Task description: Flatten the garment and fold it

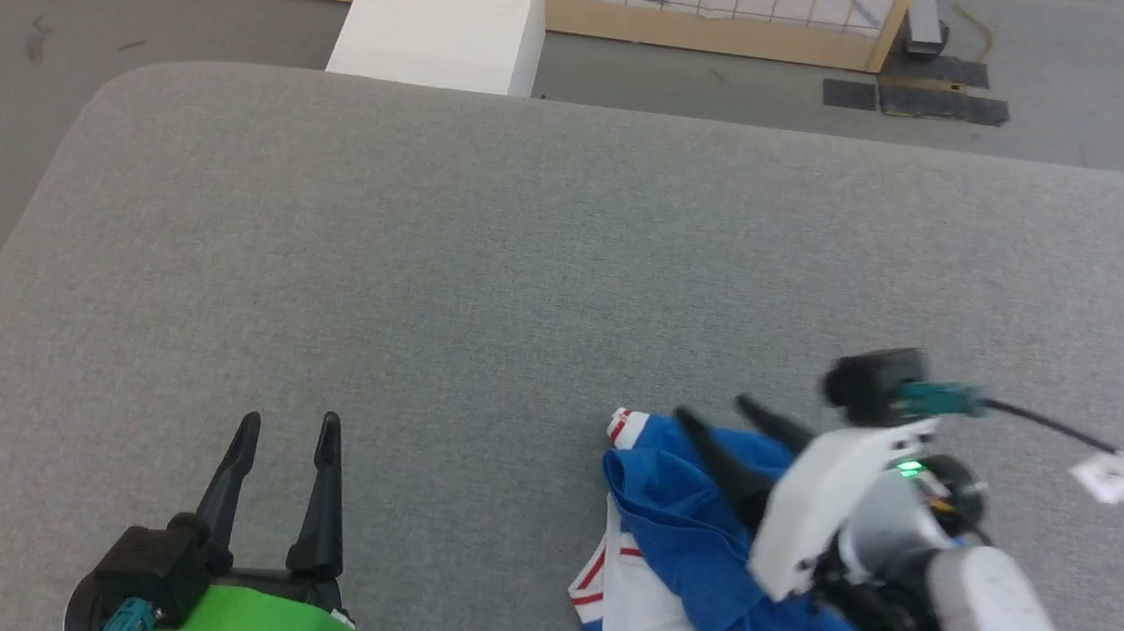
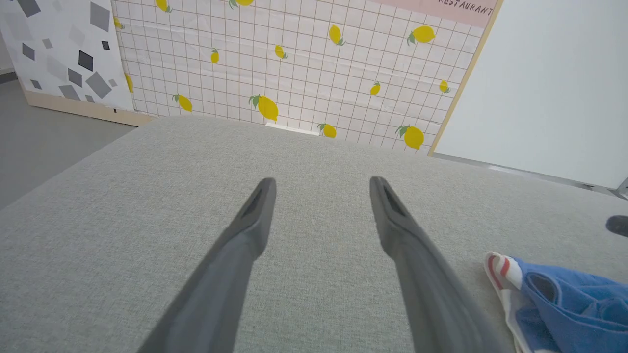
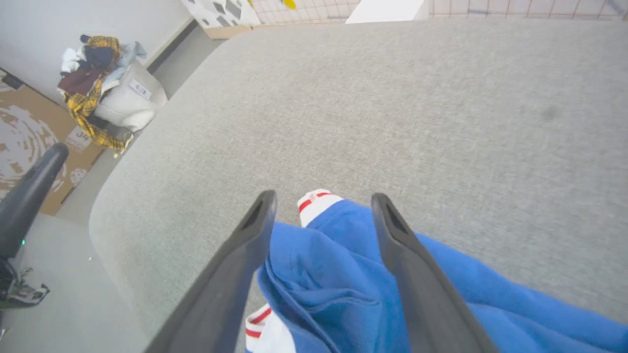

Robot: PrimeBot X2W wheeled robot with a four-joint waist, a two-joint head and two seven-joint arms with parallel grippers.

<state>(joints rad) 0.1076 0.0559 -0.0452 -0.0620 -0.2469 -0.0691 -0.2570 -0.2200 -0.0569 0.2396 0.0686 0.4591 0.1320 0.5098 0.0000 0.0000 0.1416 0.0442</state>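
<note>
the garment (image 1: pixel 694 547) is seen crumpled in a heap on the grey desk (image 1: pixel 527 253), at the near right of the surface, close to the near edge. blue fabric lies uppermost, a white part with red stripes is exposed at the near left of the heap, and a red-and-white striped cuff sticks out at its far left corner. no lettering or number can be made out.

the right gripper (image 1: pixel 712 408) is held over the far part of the heap, blurred in the head view. in the right wrist view the right gripper (image 3: pixel 323 195) is shown with its fingers spread wide, the blue folds of the garment (image 3: pixel 333 274) lying beneath and between them. nothing is seen clamped; whether the fingers touch the cloth cannot be told.

the left gripper (image 1: pixel 291 420) is kept at the near left, well apart from the garment, released and empty. in the left wrist view the left gripper (image 2: pixel 322 181) is parted above bare grey fabric, and the garment (image 2: pixel 564 299) is seen at the right.

a white block (image 1: pixel 445 15) stands past the far edge of the desk.
</note>
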